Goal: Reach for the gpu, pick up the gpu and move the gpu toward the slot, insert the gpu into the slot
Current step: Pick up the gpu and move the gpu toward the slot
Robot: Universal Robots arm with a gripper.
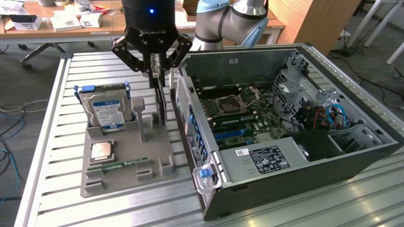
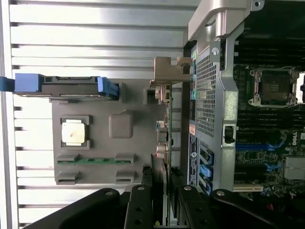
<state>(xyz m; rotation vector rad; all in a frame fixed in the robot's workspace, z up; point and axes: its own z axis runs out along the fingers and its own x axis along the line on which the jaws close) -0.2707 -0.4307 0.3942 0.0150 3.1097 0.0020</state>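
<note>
The gpu [image 1: 162,101] is a thin dark card held on edge above the side of the grey holder [image 1: 126,177] nearest the computer case. My gripper [image 1: 158,71] comes down from above, and its fingers are shut on the card's top edge. In the wrist view the gpu [image 2: 163,143] runs edge-on between my black fingers [image 2: 142,200], with its silver bracket [image 2: 167,71] at the far end. The gripper [image 2: 164,186] sits over the card's near end. The blue slot [image 1: 230,134] lies on the green motherboard inside the open case, and the slot [image 2: 255,146] is to the card's side.
The grey holder [image 2: 124,126] carries a blue-labelled hard drive [image 1: 109,111], a square processor [image 1: 102,150] and a green memory stick [image 1: 120,164]. The open computer case [image 1: 296,156] stands close beside the holder, its perforated rear wall [image 2: 207,95] right next to the card.
</note>
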